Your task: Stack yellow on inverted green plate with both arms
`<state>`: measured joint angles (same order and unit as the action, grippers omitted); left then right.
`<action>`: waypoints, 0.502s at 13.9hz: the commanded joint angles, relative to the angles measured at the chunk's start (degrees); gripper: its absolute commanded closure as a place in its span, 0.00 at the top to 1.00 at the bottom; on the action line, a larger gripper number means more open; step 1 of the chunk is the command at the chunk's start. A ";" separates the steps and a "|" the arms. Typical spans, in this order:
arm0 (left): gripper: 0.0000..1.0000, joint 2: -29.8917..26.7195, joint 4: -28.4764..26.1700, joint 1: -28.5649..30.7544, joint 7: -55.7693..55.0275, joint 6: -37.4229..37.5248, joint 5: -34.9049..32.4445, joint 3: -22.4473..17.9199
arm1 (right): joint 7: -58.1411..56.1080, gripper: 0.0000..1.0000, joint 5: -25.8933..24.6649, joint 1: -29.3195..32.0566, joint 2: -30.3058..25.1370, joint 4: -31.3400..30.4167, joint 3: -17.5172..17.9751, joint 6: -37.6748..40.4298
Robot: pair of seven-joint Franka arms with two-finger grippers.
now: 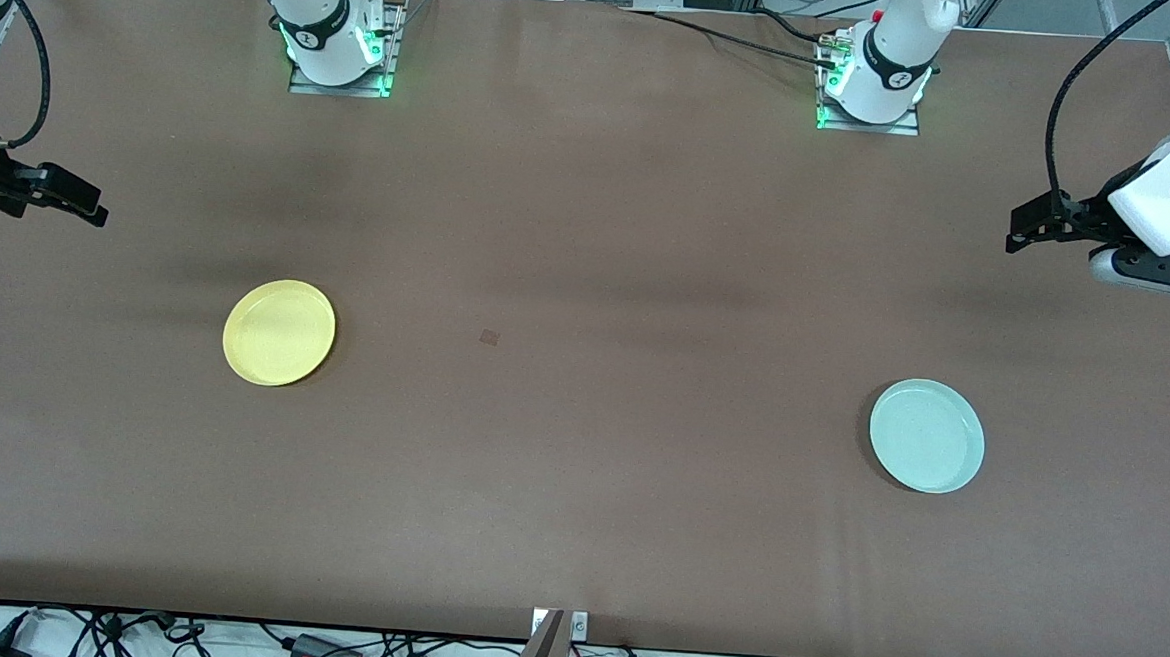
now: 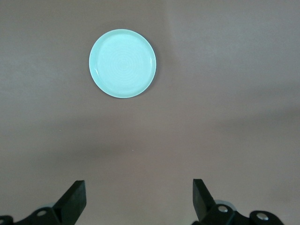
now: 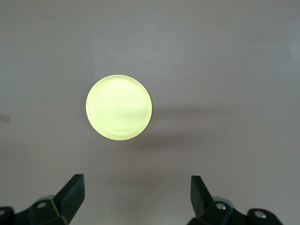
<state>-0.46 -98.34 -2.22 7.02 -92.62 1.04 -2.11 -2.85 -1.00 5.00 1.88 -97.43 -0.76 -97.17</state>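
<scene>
The yellow plate (image 1: 278, 332) lies rim up on the brown table toward the right arm's end; it also shows in the right wrist view (image 3: 119, 107). The pale mint-green plate (image 1: 927, 436) lies rim up toward the left arm's end, slightly nearer the front camera; it also shows in the left wrist view (image 2: 122, 63). My right gripper (image 1: 98, 211) hangs open and empty above the table's right-arm end (image 3: 137, 180). My left gripper (image 1: 1017, 234) hangs open and empty above the left-arm end (image 2: 138, 185). Both plates lie apart from the grippers.
The two arm bases (image 1: 339, 50) (image 1: 873, 88) stand at the table edge farthest from the front camera. A small dark square mark (image 1: 489, 337) sits on the cloth between the plates. Cables and a bracket (image 1: 557, 627) line the near edge.
</scene>
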 commanded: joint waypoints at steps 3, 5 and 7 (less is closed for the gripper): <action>1.00 8.26 7.45 0.63 -0.60 3.41 0.11 -0.61 | -0.57 1.00 0.39 0.63 -1.00 -0.74 0.41 1.55; 1.00 11.33 8.51 0.90 -0.42 2.89 0.02 -0.88 | -0.57 1.00 0.39 0.54 -1.00 -0.57 0.41 1.55; 1.00 15.64 11.13 2.29 -0.16 2.71 0.54 -1.05 | -0.57 1.00 0.30 0.80 -0.56 -0.83 0.32 1.55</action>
<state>9.94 -92.53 -1.27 6.75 -91.40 1.04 -2.98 -2.87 -1.00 5.02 1.89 -97.45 -0.76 -96.07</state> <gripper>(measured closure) 0.000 0.000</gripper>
